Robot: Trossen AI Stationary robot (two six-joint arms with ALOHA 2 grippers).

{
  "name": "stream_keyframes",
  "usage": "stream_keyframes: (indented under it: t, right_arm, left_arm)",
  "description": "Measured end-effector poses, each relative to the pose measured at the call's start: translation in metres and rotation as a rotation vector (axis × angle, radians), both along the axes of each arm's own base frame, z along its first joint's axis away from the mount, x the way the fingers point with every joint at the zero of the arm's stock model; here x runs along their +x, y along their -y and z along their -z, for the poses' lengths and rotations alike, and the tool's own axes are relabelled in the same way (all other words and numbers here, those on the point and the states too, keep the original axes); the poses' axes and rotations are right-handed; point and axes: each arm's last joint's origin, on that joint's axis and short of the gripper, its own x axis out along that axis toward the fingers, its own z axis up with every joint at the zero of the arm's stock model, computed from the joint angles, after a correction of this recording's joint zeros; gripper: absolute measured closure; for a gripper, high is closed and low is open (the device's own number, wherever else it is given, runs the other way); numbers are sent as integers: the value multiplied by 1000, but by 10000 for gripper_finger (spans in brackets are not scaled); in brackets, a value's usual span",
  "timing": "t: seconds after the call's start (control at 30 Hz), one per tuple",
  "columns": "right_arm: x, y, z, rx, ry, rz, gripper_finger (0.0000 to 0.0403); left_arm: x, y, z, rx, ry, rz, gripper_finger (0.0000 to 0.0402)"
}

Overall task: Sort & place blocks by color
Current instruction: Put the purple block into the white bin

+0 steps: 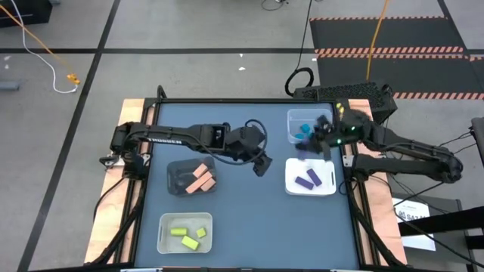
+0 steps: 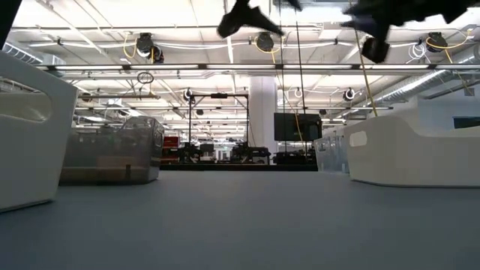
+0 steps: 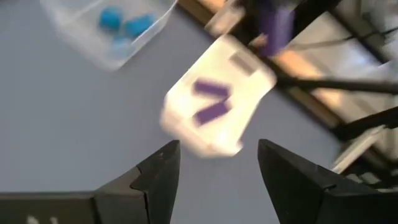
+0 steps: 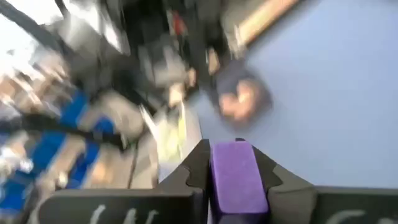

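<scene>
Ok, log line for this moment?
left gripper: open, empty, mid-table | right gripper: shut on purple block, near blue bin | white tray: two purple blocks

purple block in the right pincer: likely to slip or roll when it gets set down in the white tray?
Probably stable: the purple block looks flat-faced and boxy, so it is unlikely to roll. It keeps its shape between the right pincer fingers, so it is likely rigid. Its smooth faces might slide a little on the white tray.

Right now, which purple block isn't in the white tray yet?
The purple block clamped in the right gripper, held above the table. The other two purple blocks already lie inside the white tray.
</scene>
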Motion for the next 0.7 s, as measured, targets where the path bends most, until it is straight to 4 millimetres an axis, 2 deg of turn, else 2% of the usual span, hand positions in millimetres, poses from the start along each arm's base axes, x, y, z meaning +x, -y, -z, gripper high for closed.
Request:
stream_keyframes:
  t: [0.13,0.3,0.6,0.7]
  right_arm:
    - [-5,-16,21,66,-236,-84,368]
    - [-9,-31,38,62,-454,-84,368]
    - [1,-51,51,25,-585,-107,366]
    - [4,-54,54,5,-610,-102,327]
  left_arm:
    - [-11,-1,12,-21,-164,-29,186]
    - [-23,-1,21,-32,-317,-63,185]
    - [-38,-2,29,-25,-489,-80,185]
    - [-43,-3,31,-21,-554,-82,186]
